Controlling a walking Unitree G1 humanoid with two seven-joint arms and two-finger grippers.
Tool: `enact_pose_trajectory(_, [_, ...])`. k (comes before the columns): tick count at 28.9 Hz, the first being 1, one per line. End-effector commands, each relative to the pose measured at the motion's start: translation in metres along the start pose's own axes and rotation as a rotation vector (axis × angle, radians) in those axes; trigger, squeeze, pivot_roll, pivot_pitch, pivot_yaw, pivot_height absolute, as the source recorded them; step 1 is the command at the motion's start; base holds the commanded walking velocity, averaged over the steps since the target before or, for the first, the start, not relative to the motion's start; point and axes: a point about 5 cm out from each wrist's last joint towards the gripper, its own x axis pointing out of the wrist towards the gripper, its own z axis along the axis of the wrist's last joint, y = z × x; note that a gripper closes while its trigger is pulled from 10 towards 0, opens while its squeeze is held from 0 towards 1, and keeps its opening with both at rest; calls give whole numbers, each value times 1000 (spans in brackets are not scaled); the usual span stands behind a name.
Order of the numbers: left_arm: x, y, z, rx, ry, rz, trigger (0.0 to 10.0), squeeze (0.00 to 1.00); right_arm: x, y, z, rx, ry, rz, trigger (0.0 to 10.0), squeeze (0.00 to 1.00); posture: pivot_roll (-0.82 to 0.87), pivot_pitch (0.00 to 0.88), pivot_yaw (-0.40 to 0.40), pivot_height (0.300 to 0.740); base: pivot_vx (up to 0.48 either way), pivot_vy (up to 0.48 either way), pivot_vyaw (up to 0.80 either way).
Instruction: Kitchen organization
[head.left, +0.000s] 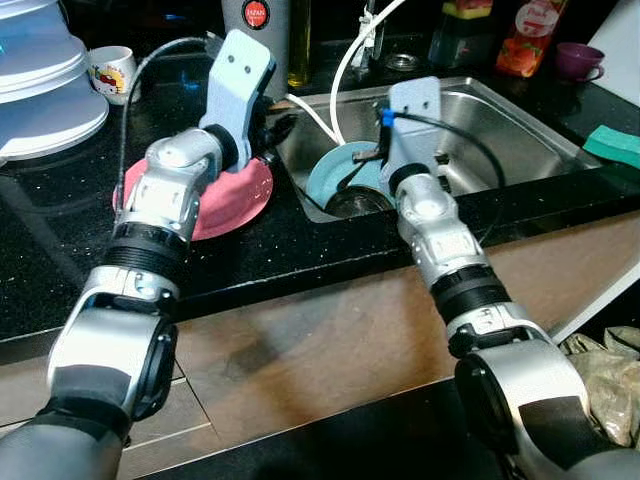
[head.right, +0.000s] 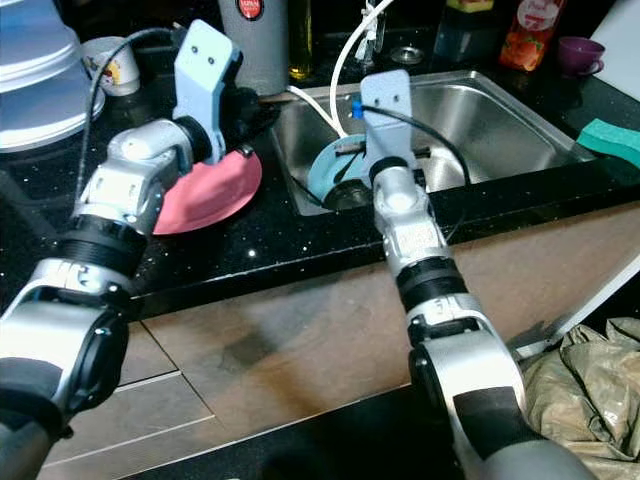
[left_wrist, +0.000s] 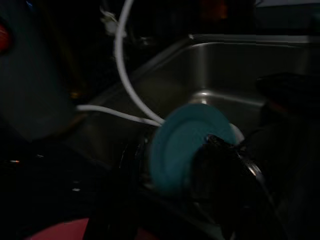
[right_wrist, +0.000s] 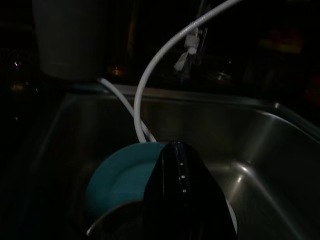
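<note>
Here the teal plate (head.left: 335, 172) leans tilted in the sink (head.left: 520, 125), at its left end, against a dark pan (head.left: 355, 203). The right gripper (right_wrist: 182, 192) hangs just over it; its fingers look pressed together, gripping nothing that I can see. The left gripper (head.left: 280, 128) reaches over the pink plate (head.left: 225, 200), which lies on the counter (head.left: 60, 250) by the sink's left rim; whether it is open I cannot tell. The teal plate is probably stiff, light, slippery if wet, and breakable. Best pinched at its raised upper rim.
</note>
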Motion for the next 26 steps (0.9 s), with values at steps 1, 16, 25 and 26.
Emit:
enact_pose_trajectory(1, [6, -14, -5, -47, 54, -123, 10000, 0, 2, 2, 0, -41, 6, 8, 10000, 0, 47, 169, 2, 740, 0, 0, 0])
enact_pose_trajectory(16, [4, -34, -33, 63, 253, -297, 10000, 0, -1, 17, -16, -54, 77, 77, 10000, 0, 43, 143, -9, 740, 0, 0, 0])
enact_pose_trajectory(25, [0, -28, -35, 76, 286, -264, 10000, 0, -1, 28, -15, 19, 98, 145, 10000, 0, 42, 138, -18, 740, 0, 0, 0])
enact_pose_trajectory(26, [0, -28, -37, 63, 293, -270, 10000, 0, -1, 31, -14, 37, 106, 167, 10000, 0, 42, 145, -19, 740, 0, 0, 0])
